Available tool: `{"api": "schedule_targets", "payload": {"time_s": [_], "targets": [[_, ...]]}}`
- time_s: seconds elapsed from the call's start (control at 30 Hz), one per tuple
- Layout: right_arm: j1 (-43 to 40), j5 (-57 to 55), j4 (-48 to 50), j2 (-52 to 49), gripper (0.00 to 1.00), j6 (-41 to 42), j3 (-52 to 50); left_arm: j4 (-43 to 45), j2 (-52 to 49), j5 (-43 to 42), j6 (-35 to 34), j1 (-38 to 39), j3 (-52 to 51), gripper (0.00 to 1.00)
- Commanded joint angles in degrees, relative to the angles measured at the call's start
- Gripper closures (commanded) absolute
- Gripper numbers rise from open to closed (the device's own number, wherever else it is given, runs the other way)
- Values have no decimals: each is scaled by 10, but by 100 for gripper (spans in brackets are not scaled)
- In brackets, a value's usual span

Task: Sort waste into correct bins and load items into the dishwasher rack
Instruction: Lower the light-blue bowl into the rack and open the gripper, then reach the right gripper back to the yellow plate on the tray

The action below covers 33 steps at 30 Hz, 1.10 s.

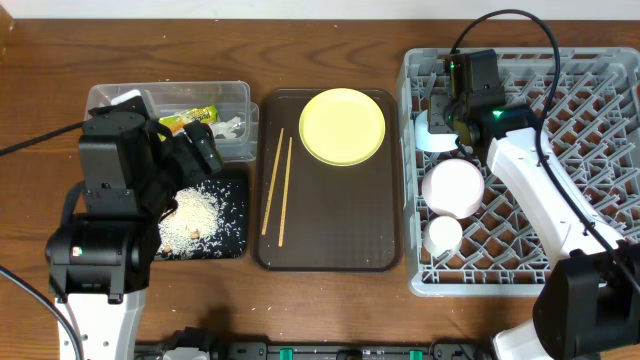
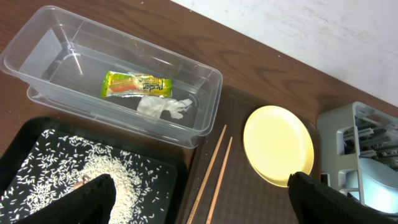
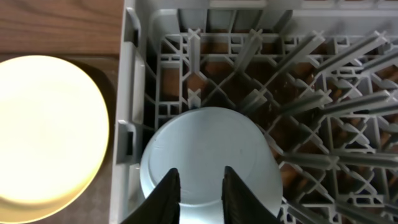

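My right gripper (image 3: 200, 180) hangs over the upturned light blue bowl (image 3: 211, 140) in the far-left part of the dishwasher rack (image 3: 127, 93). Its jaws stand narrowly apart with only the bowl's base behind them. A white bowl (image 1: 452, 187) and a small white cup (image 1: 443, 235) also sit in the rack (image 1: 600, 200). My left gripper (image 2: 202, 199) is wide open above the black tray (image 2: 31, 130) of rice scraps (image 2: 106, 171). The clear tub (image 2: 124, 40) holds the wrapper (image 2: 135, 85) and napkin (image 2: 163, 107). The yellow plate (image 1: 342, 125) and chopsticks (image 1: 275, 190) lie on the brown tray (image 1: 330, 240).
The brown serving tray lies between the two bins on the left and the rack on the right. The rack's upright pegs (image 3: 323, 93) crowd the space to the right of the blue bowl. Black cables (image 1: 520, 20) loop over the rack's back edge.
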<state>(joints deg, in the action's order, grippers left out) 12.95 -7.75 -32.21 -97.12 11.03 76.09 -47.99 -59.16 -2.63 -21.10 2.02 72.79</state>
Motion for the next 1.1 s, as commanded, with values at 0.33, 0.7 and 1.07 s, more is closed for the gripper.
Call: {"api": "schedule_targets", "payload": {"time_s": [0.33, 0.7, 1.07], "targets": [[-10, 0, -20, -39, 81, -5, -5, 0, 0, 1, 5, -2, 8, 9], [-10, -42, -70, 13, 79, -8, -3, 0, 0, 1, 5, -2, 8, 9], [0, 195, -12, 113, 70, -8, 2, 0, 0, 1, 5, -2, 8, 9]]}}
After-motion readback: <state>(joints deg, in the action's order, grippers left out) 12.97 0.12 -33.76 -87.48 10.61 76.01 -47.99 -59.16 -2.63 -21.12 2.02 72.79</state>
